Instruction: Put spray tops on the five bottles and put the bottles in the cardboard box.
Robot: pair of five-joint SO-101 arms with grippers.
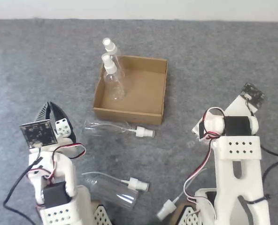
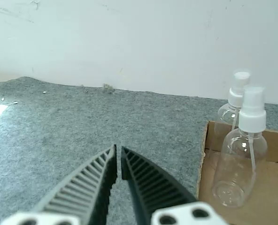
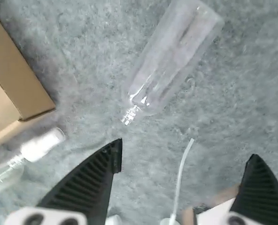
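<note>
At the lower left of the high view the left gripper [image 1: 53, 115] sits raised, its jaws drawn to a thin slit with nothing between them, so it is badly placed to steady anything. Just right of it, at lower centre, a clear bottle [image 1: 111, 191] lies on its side on the grey mat [image 1: 35, 61] with a loose spray top [image 1: 137, 184] against it. I judge the top unfitted, and a nudge could roll the bottle and drag the top away. Higher up, a capped bottle [image 1: 108, 127] lies just in front of the cardboard box [image 1: 129, 114]. At the box's upper-left corner the nearer upright bottle [image 1: 115, 82] stands inside, while I cannot tell whether the farther upright bottle [image 1: 111, 51] is inside or behind the wall. A bottle dropped in carelessly could topple both. Toward the lower right a second spray top [image 1: 167, 209] lies near the right arm's base. In the right wrist view the right gripper [image 3: 186, 152] is spread wide and empty above the mat. An uncapped bottle [image 3: 169, 61] lies at the upper centre of that frame, neck toward the jaws, and a thin dip tube [image 3: 179, 180] runs between them. The smooth round bottle could slip out of a closing pinch, and the limp tube could bend and miss the narrow neck.
</note>
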